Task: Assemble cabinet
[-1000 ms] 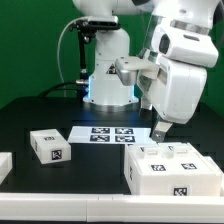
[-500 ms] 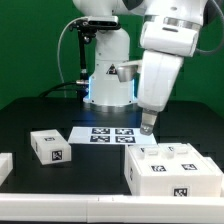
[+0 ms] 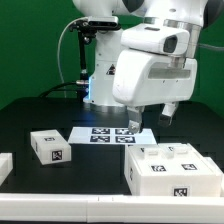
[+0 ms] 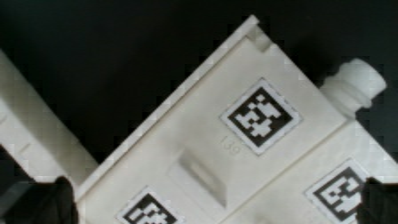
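Observation:
The cabinet (image 3: 175,168) is the big white tagged body at the front of the exterior view's right, resting on the black table. My gripper (image 3: 150,117) hangs above its back left corner and holds nothing. Its two dark fingers (image 3: 133,120) are spread apart. In the wrist view the cabinet's white tagged face (image 4: 231,140) fills the picture beneath the gripper (image 4: 205,215). The dark fingertips (image 4: 25,200) stand wide apart at either side, clear of it. A small rounded white knob (image 4: 356,80) sticks out at the cabinet's edge.
The marker board (image 3: 105,134) lies flat behind the cabinet, under the arm. A small white tagged block (image 3: 50,146) sits at the exterior view's left, and another white piece (image 3: 4,165) shows at the left edge. A white strip (image 4: 36,120) crosses the wrist view beside the cabinet.
The gripper has stayed in nearly the same place and the wrist has turned. Both fingers now show spread apart above the cabinet's back corner.

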Controlling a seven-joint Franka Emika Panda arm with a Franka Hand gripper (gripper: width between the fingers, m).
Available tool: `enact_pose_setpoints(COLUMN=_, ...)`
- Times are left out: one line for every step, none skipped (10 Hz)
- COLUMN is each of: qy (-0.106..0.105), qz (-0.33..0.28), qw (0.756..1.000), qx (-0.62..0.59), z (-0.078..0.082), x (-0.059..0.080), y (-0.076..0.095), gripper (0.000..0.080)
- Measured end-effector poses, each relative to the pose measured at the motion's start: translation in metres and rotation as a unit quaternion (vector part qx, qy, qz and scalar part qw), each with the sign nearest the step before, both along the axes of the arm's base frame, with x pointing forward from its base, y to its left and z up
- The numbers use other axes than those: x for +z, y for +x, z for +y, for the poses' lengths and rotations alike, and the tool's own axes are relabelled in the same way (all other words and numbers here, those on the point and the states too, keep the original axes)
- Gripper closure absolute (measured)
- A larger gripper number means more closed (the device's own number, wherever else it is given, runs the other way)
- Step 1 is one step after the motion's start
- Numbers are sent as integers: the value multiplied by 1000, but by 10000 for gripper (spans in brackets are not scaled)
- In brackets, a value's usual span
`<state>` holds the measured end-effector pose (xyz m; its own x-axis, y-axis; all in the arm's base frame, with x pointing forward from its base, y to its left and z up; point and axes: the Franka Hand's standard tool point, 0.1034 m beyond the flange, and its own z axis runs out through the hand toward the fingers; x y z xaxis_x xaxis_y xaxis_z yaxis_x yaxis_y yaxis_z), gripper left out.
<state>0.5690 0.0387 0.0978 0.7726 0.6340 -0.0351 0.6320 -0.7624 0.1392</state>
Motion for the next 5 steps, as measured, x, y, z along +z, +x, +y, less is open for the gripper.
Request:
enact_pose_setpoints(qy=15, qz=-16, qw=997, qx=-77, z=1, x=-5, y=-9, gripper=2)
enact_pose_setpoints(qy=30, qz=-31, qw=991, qx=-123, z=3, x=-10, y=-15, gripper=2)
enact_pose_setpoints(qy=45, qz=-34, qw=983, qx=-175, z=3, x=-13, y=-18, gripper=2)
enact_pose_setpoints(qy=47, qz=-36, qw=979, qx=-194, z=4, x=-13, y=-17, gripper=2)
enact_pose_setpoints(qy=53, qz=-37, qw=972, qx=-226, z=6, x=-13, y=-18, gripper=2)
